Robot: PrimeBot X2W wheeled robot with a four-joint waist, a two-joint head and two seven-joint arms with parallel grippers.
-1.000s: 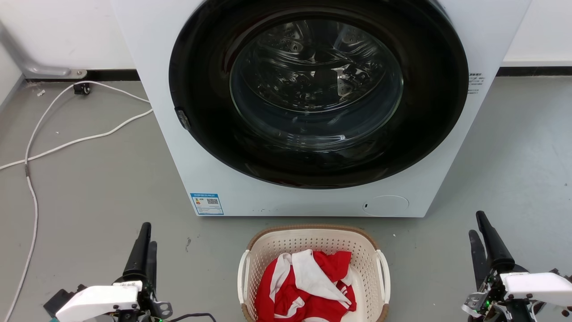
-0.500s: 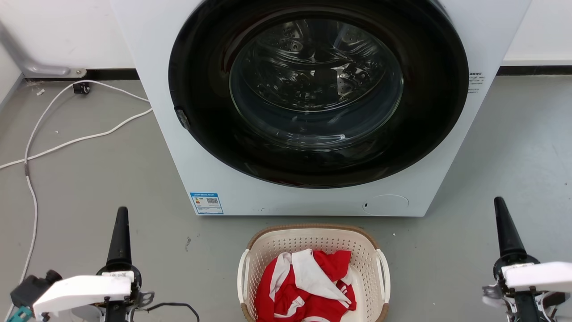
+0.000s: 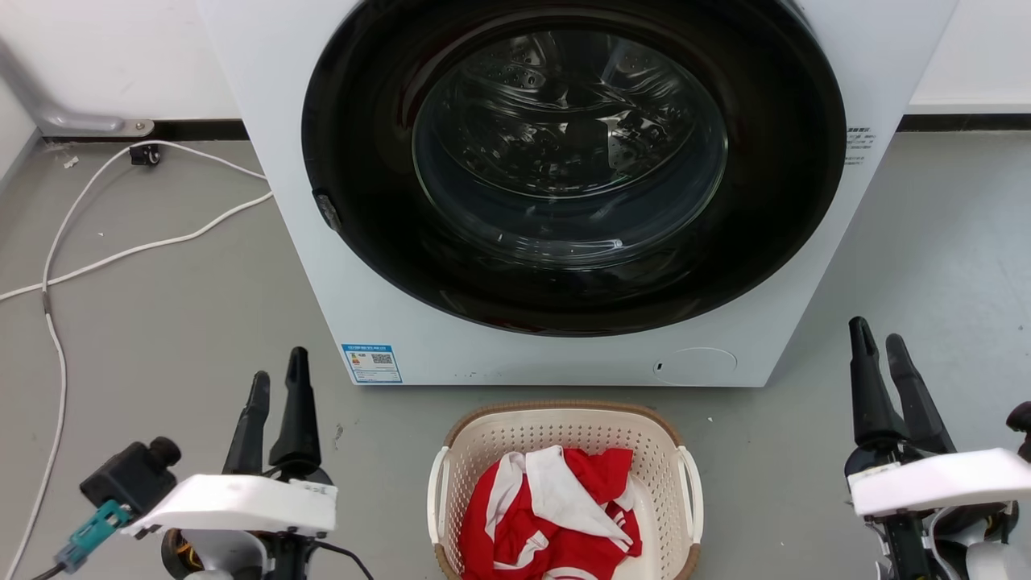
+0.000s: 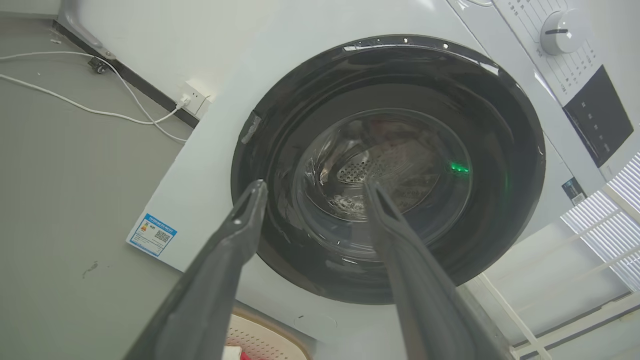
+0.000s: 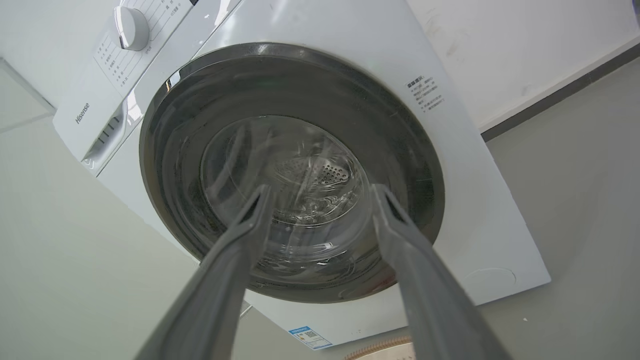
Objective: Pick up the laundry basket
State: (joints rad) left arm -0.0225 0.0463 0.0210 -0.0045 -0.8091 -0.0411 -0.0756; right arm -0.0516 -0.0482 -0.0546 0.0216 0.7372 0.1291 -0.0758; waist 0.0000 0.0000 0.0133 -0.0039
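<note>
Head view crops the near end of the laundry basket (image 3: pixel 515 439); left gripper (image 3: pixel 279 362) and right gripper (image 3: pixel 876 329) flank it, fingers spread.

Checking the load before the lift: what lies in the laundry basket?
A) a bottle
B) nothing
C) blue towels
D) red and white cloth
D: red and white cloth lies bunched inside the laundry basket, which stands on the floor in front of the washing machine.
</note>
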